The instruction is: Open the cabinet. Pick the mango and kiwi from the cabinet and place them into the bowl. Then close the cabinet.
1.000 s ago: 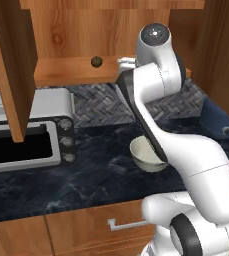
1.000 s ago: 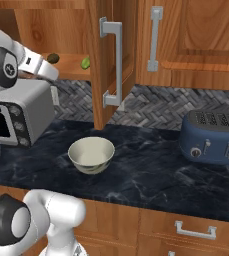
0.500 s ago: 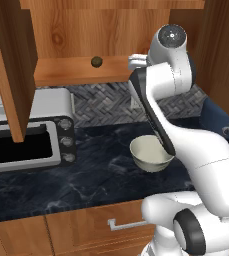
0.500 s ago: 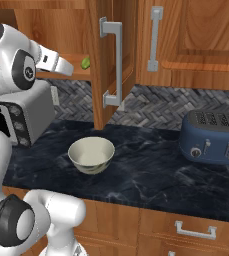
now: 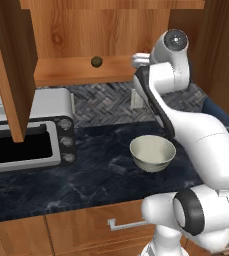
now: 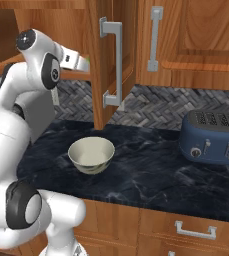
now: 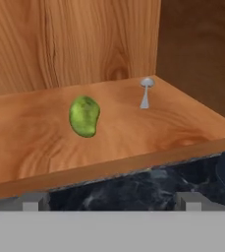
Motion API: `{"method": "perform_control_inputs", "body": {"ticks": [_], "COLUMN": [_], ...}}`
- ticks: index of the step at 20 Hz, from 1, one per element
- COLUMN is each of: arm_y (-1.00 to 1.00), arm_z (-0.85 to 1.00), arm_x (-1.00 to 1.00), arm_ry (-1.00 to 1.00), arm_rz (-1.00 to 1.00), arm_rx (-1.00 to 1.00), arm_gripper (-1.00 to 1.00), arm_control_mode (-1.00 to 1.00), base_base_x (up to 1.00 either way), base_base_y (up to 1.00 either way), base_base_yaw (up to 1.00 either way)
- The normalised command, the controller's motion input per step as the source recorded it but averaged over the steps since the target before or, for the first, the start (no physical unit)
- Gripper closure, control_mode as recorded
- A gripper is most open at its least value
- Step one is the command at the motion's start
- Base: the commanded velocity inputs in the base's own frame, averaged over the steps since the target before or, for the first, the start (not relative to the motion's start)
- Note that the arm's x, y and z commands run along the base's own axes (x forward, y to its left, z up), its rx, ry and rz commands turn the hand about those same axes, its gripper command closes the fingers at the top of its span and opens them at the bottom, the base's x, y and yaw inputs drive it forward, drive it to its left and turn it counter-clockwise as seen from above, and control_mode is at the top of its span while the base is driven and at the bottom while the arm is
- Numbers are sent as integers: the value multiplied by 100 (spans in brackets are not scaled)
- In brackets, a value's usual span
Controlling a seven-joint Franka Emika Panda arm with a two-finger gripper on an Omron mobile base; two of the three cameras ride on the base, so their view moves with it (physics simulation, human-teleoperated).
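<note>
The mango point(image 7: 84, 116) lies on the shelf of the cabinet point(image 7: 133, 133), ahead of the pincer point(image 7: 111, 202) and a little to its left in the hand view, clear of the fingers; the kiwi point(image 5: 96, 62) sits further left on the same shelf, well apart from the pincer, and shows as a dark edge at the left border of the hand view. Since half a second ago the arm has swung its upper joints rightward in the left base view and the hand has moved closer to the shelf front. A small grey stemmed object point(image 7: 146, 92) stands on the shelf just right of the mango; both cabinet doors hang open, the right door point(image 6: 111, 60) beside the hand; the bowl point(image 5: 152, 152) rests on the dark counter point(image 6: 151, 170) below the pincer, with an oven point(image 5: 31, 140) to the left and a blue toaster point(image 6: 213, 137) to the right. The arm rises, elbow high, wrist levelled at the shelf; the pincer stands wide and holds nothing.
</note>
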Motion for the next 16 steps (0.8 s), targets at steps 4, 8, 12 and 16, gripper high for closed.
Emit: {"method": "perform_control_inputs", "body": {"ticks": [4,8,12,16], "arm_y": [0,0,0,0], "arm_z": [0,0,0,0], "arm_x": [83,69,45,1], "arm_ry": [0,0,0,1], "arm_rz": [0,0,2,0], "arm_rx": [0,0,0,0], "arm_gripper": [-100,-100,-100,-100], "arm_control_mode": [-100,-100,-100,-100], "base_base_x": [0,0,0,0], "base_base_y": [0,0,0,0], "base_base_yaw": [0,0,0,0]}}
